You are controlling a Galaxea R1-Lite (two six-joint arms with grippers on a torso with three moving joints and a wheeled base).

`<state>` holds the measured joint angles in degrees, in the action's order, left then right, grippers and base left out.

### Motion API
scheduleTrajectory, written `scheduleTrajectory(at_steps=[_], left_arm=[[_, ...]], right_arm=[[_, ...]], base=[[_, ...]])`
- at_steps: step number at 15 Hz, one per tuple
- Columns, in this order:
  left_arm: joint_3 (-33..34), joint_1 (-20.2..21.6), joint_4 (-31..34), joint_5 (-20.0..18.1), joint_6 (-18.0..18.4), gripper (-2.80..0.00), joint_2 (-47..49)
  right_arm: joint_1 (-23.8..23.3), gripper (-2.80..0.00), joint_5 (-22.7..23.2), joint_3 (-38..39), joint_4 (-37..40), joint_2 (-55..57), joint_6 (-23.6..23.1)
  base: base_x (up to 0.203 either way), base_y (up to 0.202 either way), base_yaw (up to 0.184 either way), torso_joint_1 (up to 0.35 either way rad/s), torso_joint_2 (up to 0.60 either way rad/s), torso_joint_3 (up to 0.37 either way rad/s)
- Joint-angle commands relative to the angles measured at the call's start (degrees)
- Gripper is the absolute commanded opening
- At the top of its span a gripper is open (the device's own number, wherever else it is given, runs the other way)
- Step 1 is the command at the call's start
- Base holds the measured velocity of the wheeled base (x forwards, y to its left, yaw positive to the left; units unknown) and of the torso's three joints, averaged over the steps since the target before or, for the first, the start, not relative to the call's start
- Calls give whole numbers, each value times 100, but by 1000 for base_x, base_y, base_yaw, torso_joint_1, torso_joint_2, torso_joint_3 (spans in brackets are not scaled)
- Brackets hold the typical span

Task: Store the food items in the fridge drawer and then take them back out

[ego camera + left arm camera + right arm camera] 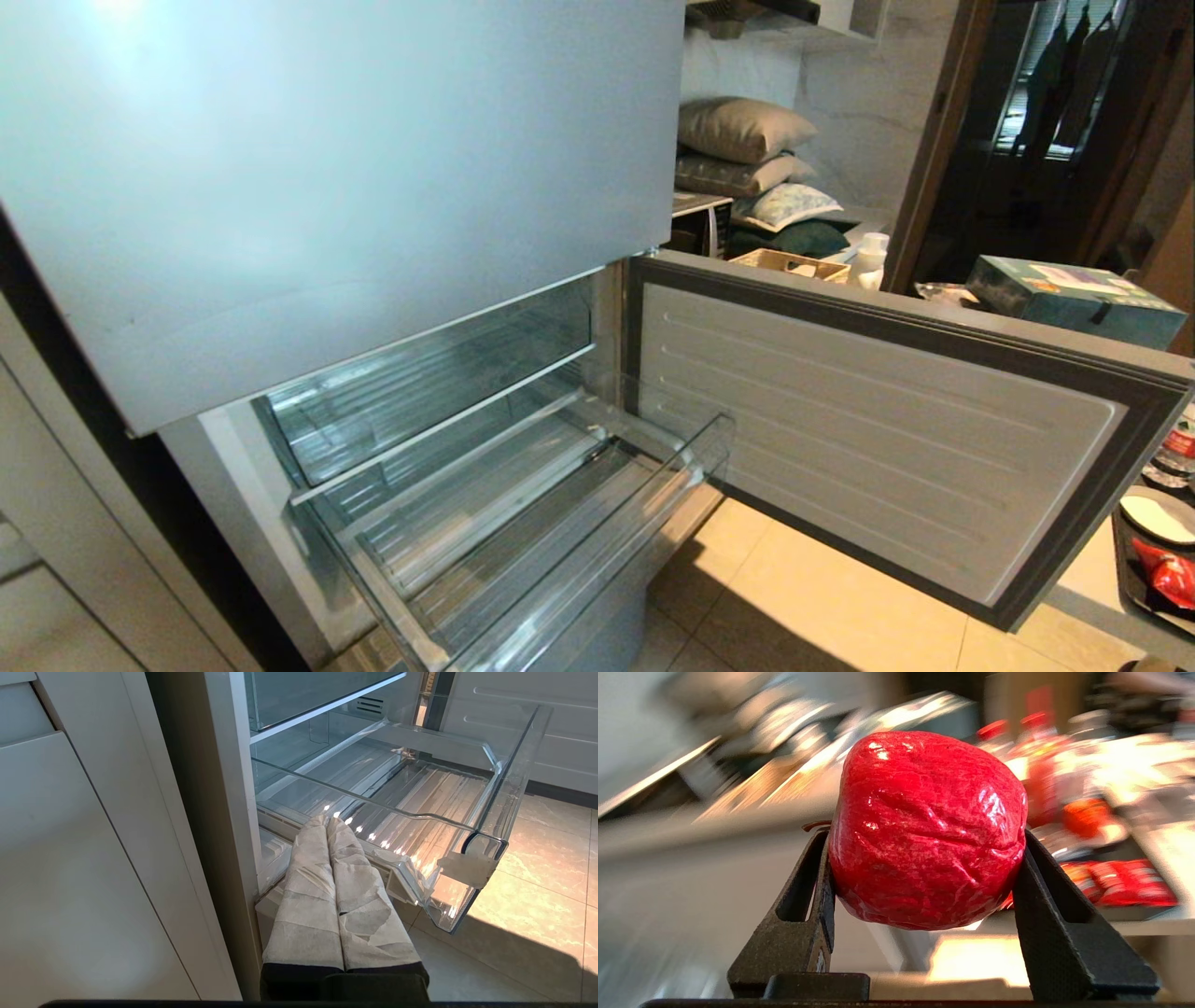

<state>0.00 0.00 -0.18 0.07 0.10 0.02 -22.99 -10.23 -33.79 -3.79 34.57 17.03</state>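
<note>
A glossy red apple-like food item (927, 812) is clamped between the two black fingers of my right gripper (924, 835), clear of any surface; the background behind it is smeared. The fridge drawer (597, 551), a clear ribbed bin, stands pulled out of the open fridge with nothing in it. My left gripper (328, 821), its fingers wrapped in white tape and pressed together, hangs low beside the drawer (509, 788), near the fridge's left edge. Neither arm shows in the head view.
The lower fridge door (887, 420) is swung wide open to the right. A clear compartment with a white strip (439, 373) sits above the drawer. A table with red packets (1167, 579) stands at the far right. A pale cabinet (70, 858) flanks the fridge's left.
</note>
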Motion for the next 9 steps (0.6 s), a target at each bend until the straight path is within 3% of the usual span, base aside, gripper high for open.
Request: scheduleTrajectory(at_steps=[1,5,9], left_arm=[[9,0,1,1,-1,-280,6],[9,0,1,1,-1,-280,6],[9,0,1,1,-1,-280,6]], right_arm=[[-903,-280,36,-350,-767,1647,68],[-1824,-280,257,-529,-2052,3608,71],[-2551,-280,957,-758,-2633,5208,66]], base=[[0,0,0,0,0,0],[0,0,0,0,0,0],[0,0,0,0,0,0]])
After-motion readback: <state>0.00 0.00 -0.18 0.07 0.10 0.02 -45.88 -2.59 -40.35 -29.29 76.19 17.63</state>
